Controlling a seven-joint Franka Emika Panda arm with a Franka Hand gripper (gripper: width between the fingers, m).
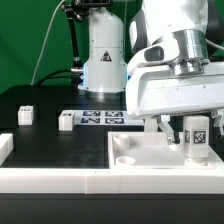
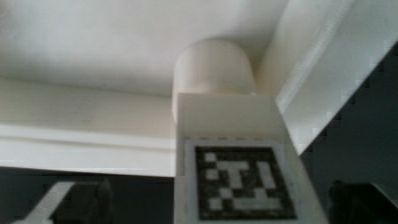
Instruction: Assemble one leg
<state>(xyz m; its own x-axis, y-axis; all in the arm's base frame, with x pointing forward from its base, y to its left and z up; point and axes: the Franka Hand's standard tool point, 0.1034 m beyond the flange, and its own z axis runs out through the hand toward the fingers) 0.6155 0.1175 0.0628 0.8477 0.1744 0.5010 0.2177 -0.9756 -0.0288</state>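
now, from the exterior view's left, we see one small tagged block (image 1: 25, 115) on the black table (image 1: 50, 140), then a second block (image 1: 67, 120), then the marker board (image 1: 100, 118). further right lies the big white plate (image 1: 145, 147), with the gripper (image 1: 176, 126) low over it. the leg (image 1: 197, 137) stands upright at the plate's right end, tag facing us, just beside the gripper. in the wrist view the leg points its round peg toward the plate's corner. the fingers are not clamped on the leg but parted.
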